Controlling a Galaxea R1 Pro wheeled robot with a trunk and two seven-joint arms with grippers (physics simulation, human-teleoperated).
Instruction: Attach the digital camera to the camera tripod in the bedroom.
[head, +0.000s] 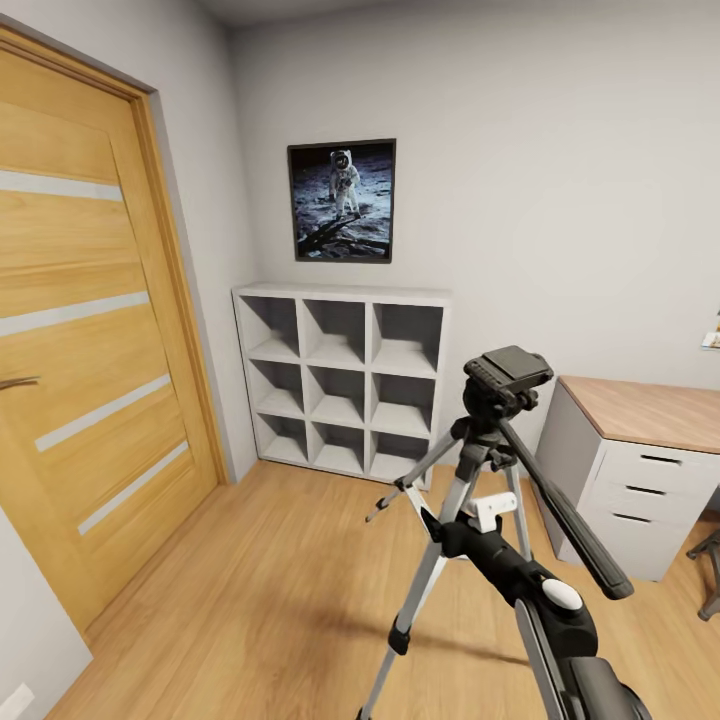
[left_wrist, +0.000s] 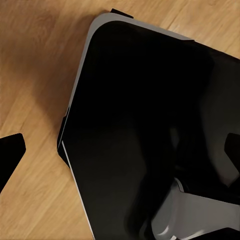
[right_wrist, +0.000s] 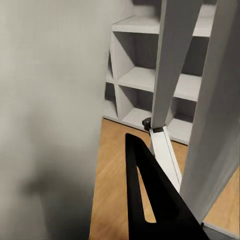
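We see the camera tripod (head: 480, 480) standing mid-floor, its spread legs and long pan handle (head: 570, 520) blocking the near right. Open wood floor (head: 250, 580) lies to its left, bounded by the door (head: 90, 340). The white cube shelf (head: 340, 380) closes the far side; a desk (head: 640, 470) crowds the right.

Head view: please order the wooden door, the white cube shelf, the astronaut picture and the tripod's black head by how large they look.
1. wooden door
2. white cube shelf
3. astronaut picture
4. tripod's black head, although it stands nearest the camera
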